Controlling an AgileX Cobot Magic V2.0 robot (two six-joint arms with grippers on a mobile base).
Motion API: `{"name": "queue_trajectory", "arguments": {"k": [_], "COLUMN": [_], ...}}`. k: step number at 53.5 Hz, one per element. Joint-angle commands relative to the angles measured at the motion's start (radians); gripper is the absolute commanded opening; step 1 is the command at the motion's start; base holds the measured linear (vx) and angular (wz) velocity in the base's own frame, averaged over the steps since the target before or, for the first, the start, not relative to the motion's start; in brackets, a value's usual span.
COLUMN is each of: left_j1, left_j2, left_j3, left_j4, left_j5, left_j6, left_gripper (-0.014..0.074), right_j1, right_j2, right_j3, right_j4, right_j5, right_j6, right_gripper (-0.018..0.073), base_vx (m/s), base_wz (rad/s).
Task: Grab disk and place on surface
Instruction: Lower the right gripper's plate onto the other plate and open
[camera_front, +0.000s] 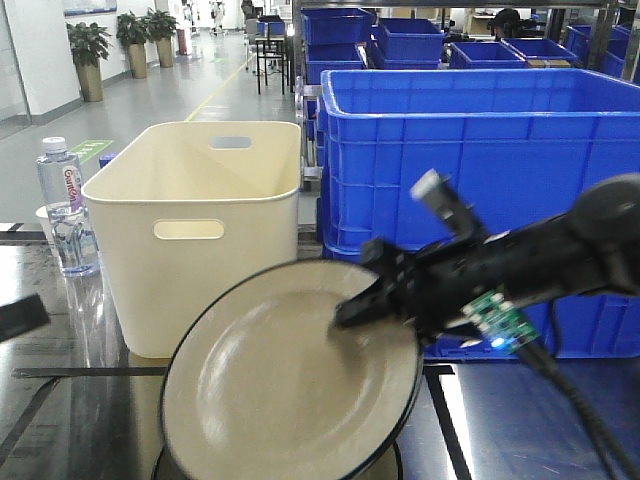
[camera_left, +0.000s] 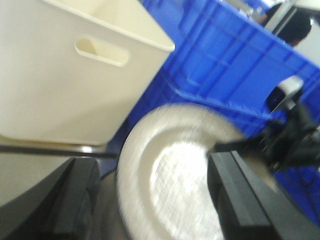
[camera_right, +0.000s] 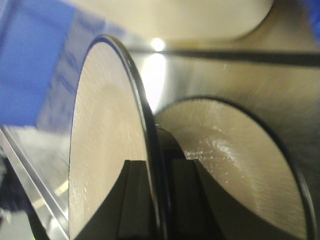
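The disk (camera_front: 270, 380) is a beige plate with a dark rim, held tilted above the glossy grey surface (camera_front: 60, 410). My right gripper (camera_front: 350, 308) is shut on its upper right edge. In the right wrist view the disk (camera_right: 105, 150) stands edge-on, its rim pinched between the gripper's (camera_right: 157, 167) two dark fingers. A second beige plate (camera_right: 235, 155) lies flat on the surface (camera_right: 225, 75) just below. My left gripper (camera_left: 157, 200) is open, its fingers (camera_left: 240, 195) spread wide, with the blurred disk (camera_left: 175, 170) beyond them and not touched.
A cream plastic bin (camera_front: 200, 230) stands on the table behind the disk. Large blue crates (camera_front: 480, 130) fill the back right. A water bottle (camera_front: 65, 205) stands at the far left. Black tape lines (camera_front: 80, 372) cross the tabletop.
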Motion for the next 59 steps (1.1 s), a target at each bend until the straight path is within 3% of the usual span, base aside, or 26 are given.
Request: {"name": "queue_trajectory", "arguments": {"k": [1,13,26,36,42,53,59], "left_j1": [0.004,0.004,0.004,0.004,0.004,0.004,0.004], "left_j2": [-0.016,-0.015,-0.015,-0.015,-0.015,-0.015,-0.015], "left_j3": [-0.025,-0.024,-0.024,-0.024,-0.024,-0.024,-0.024], "left_j4": [-0.049,-0.049,-0.049,-0.049,-0.049,-0.049,-0.049], "left_j5": [-0.069,-0.075,-0.082,-0.082,-0.082,-0.082,-0.081], "left_j6": [-0.006,-0.006,-0.006,-0.006,-0.006,-0.006,-0.006], "left_gripper": [0.0554,0.0554,0.0554,0.0554,0.0554,0.0554,0.0554], "right_j1": [0.023,0.029,0.029,0.029,0.029,0.029,0.029], "right_j2": [-0.019,0.032,0.036,0.035,0.022,-0.024,-0.082], "right_j3": [-0.037,-0.037,-0.037,-0.037,-0.037,-0.04,-0.04], "right_j4": [0.059,0.031,0.015,-0.151,-0.268,-0.382,-0.45], "right_j5": [-0.058,-0.051,-0.011,0.022,0.031,0.056,0.047], "right_j6": [-0.055,-0.176,-0.269,-0.346,-0.33,-0.312,-0.248], "right_gripper": [0.0032,0.0144,0.0435,0.0617,0.0631,0.0599,0.0565], "base_vx": [0.0,0.0,0.0,0.0,0.0,0.0,0.0], "base_wz": [0.0,0.0,0.0,0.0,0.0,0.0,0.0]}}
